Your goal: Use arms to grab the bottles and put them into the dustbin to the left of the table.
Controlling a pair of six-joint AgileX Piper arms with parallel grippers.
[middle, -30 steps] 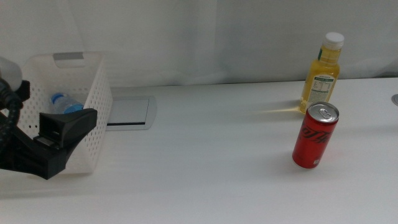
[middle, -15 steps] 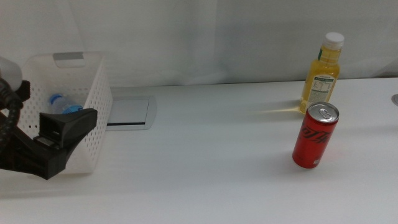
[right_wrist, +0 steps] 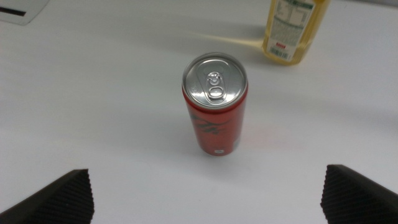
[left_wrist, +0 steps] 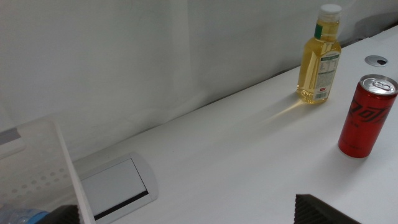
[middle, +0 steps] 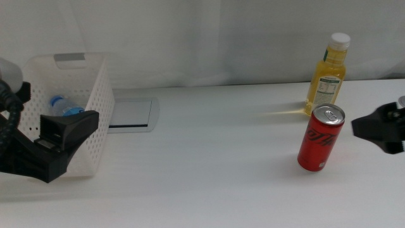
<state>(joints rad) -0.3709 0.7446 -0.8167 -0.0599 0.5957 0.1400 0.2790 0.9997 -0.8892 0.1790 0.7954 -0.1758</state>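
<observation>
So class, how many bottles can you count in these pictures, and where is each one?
2. The water bottle lies inside the dustbin on the left; the juice bottle stands on the table behind the red can.

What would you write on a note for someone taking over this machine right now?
Left tool: open, holding nothing, in front of the white dustbin at the table's left end.
Right tool: open, holding nothing, at the right edge beside the red can.
Done: the small water bottle lies in the dustbin.
Left: the yellow juice bottle stands upright behind the can, untouched; it goes in the dustbin too. The can is not a bottle, so probably leave it.
</observation>
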